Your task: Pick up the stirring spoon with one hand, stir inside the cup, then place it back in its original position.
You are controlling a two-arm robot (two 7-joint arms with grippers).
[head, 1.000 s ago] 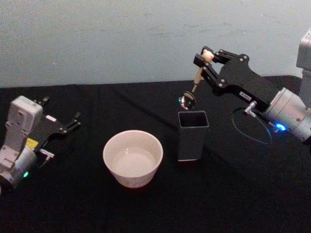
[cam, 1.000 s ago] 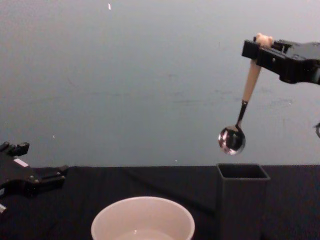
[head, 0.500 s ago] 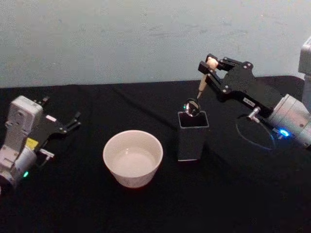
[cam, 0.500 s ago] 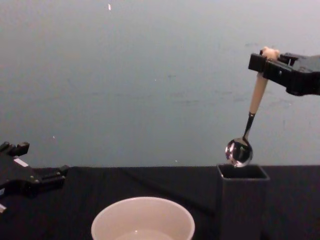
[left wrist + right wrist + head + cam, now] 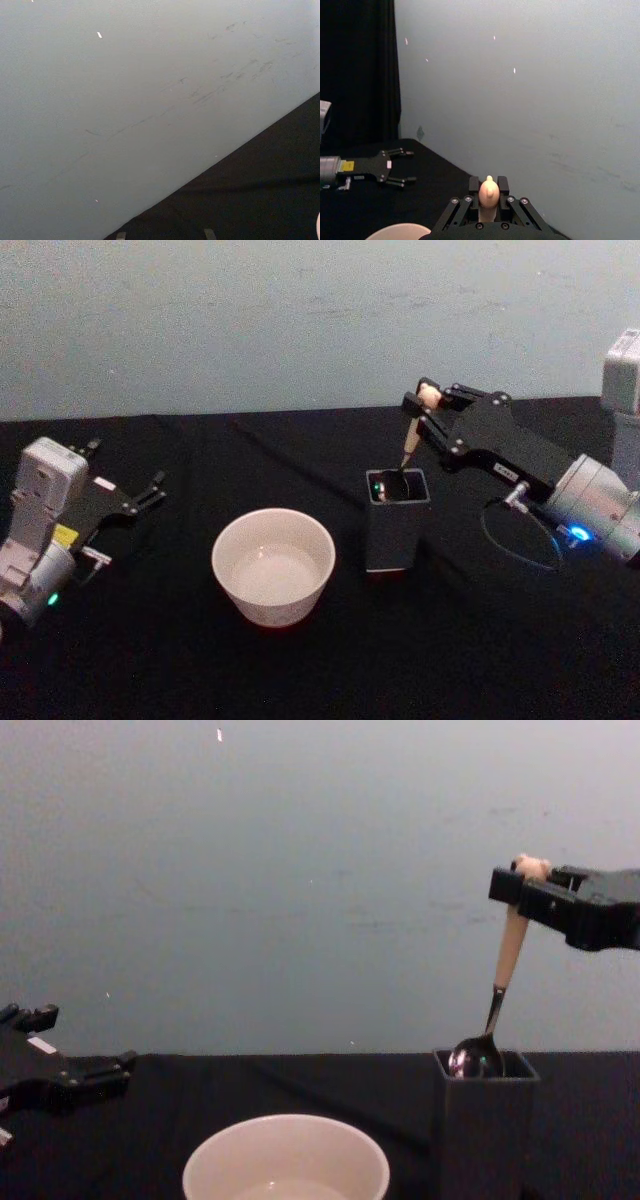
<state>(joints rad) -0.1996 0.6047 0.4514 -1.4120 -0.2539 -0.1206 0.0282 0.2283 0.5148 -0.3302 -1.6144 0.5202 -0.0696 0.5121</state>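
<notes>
My right gripper (image 5: pixel 428 400) is shut on the beige handle of the stirring spoon (image 5: pixel 409 439), just under its bear head (image 5: pixel 489 189). The spoon hangs almost upright, its shiny bowl (image 5: pixel 475 1058) dipping through the mouth of the dark grey square holder (image 5: pixel 397 518). That holder (image 5: pixel 484 1125) stands right of the cream-white cup (image 5: pixel 273 564), whose rim (image 5: pixel 286 1152) sits low in the chest view. My left gripper (image 5: pixel 148 492) rests open at the table's left side, well away from the cup, and appears too as the left gripper (image 5: pixel 95 1073) in the chest view.
A black cloth covers the table (image 5: pixel 330 660), ending at a pale wall (image 5: pixel 300 320) behind. A thin cable loop (image 5: pixel 520 520) hangs from my right arm. Open cloth lies between the cup and my left gripper.
My right gripper has lowered with the spoon. The spoon's bowl went from hanging above the holder to entering its mouth. The left arm has not moved.
</notes>
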